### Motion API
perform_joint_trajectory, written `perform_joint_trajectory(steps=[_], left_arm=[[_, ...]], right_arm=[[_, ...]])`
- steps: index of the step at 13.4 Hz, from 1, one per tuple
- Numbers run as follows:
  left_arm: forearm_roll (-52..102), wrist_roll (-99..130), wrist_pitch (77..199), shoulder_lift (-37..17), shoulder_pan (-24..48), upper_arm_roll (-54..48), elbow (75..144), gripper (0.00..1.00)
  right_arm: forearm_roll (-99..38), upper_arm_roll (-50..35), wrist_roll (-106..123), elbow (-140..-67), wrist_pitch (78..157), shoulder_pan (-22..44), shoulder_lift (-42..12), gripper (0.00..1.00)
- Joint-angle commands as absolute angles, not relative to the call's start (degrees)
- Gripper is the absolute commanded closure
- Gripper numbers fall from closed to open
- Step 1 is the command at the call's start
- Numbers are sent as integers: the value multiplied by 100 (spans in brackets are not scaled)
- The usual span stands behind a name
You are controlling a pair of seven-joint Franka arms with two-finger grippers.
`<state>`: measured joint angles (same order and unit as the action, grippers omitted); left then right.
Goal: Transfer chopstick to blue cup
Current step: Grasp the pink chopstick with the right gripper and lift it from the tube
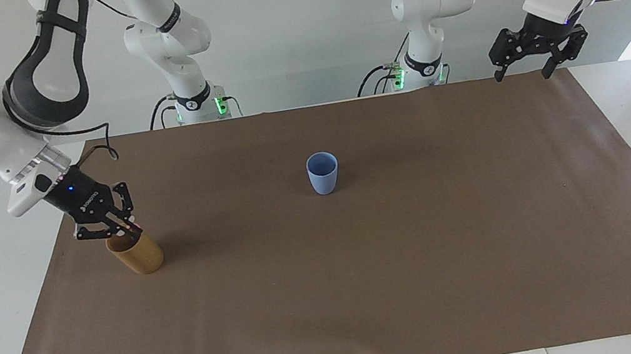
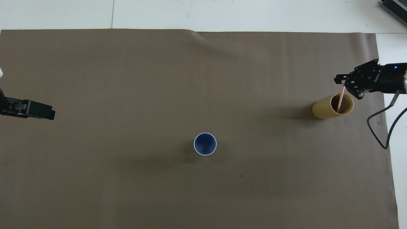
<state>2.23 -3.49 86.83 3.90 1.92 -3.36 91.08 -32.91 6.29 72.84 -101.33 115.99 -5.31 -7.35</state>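
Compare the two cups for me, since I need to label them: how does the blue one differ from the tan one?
The small light-blue tapered cup narrows toward its base; the tan wooden-looking cylindrical cup has straight sides and stands taller. The blue cup is empty; the tan cup holds a thin pale-pink chopstick, gripped by the right gripper just above it. The blue cup sits mid-mat; the tan cup stands at the right arm's end of the table. Both stand upright, handleless.
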Motion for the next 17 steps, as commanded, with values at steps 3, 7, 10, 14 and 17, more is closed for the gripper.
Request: perform_joint_trajectory(steps=[3, 7, 10, 14, 17], left_arm=[[97, -334, 8666, 492, 114, -378, 9185, 0], [105, -334, 8666, 492, 114, -378, 9184, 0], [105, -334, 8666, 492, 114, -378, 9185, 0], [105, -334, 8666, 492, 114, -378, 9185, 0], [105, -334, 8666, 492, 123, -378, 9176, 0]], right_arm=[[-2988, 598, 6724, -9967, 11391, -431, -475, 100], [-2997, 598, 6540, -9888, 11391, -396, -185, 100], [-2979, 414, 5471, -9616, 11391, -229, -35, 100], [-2892, -114, 4169, -9387, 11801, 165, -105, 100], [-1982, -123, 2276, -9422, 12619, 1253, -184, 100]])
